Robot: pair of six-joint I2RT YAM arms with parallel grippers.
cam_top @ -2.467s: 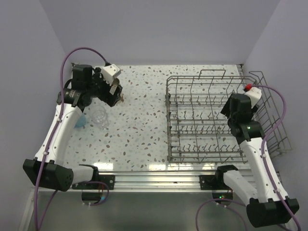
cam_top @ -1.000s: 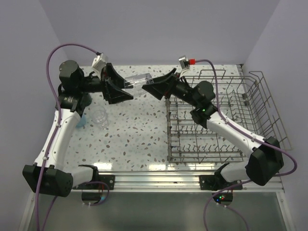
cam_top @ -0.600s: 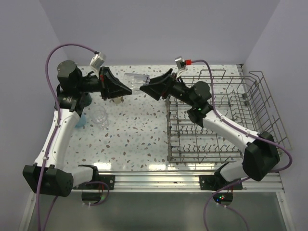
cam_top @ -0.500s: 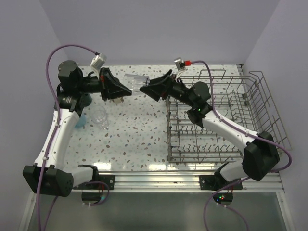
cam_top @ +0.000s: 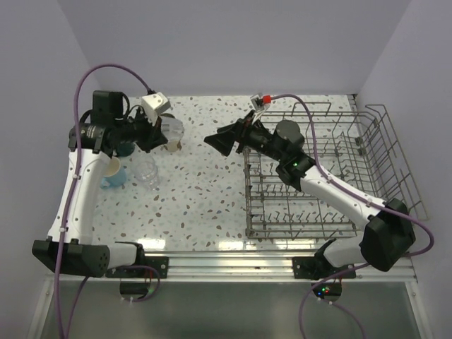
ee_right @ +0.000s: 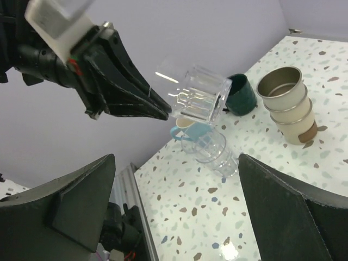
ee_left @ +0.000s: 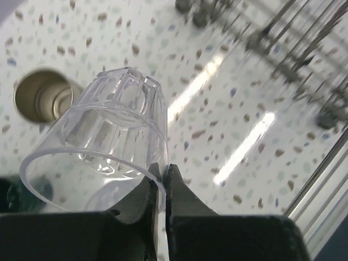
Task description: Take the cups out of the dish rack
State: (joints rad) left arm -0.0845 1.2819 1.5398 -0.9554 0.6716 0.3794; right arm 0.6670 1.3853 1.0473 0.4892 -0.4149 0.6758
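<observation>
readable text: none | labels, brands: none legible | numbers, signs: none

Counter (cam_top: 205, 191): white terrazzo-look top with grey, brown and bluish flecks, glossy. Glare streaks (cam_top: 233, 245) sit along its near edge in the top view. Similar streaks run diagonally across it in the left wrist view.

Aluminium rail (cam_top: 233, 263): slotted extrusion running the full width of the counter's near edge. Below it is a plain grey panel (cam_top: 233, 311).

Enclosure: back wall (cam_top: 233, 42), left wall (cam_top: 35, 70) and right wall (cam_top: 424, 56). All are matte pale lavender, unmarked, and meet the counter on three sides.

Right wrist view: same lavender wall behind the counter edge. A ribbed strip at lower left looks like the rail, too blurred to confirm.
</observation>
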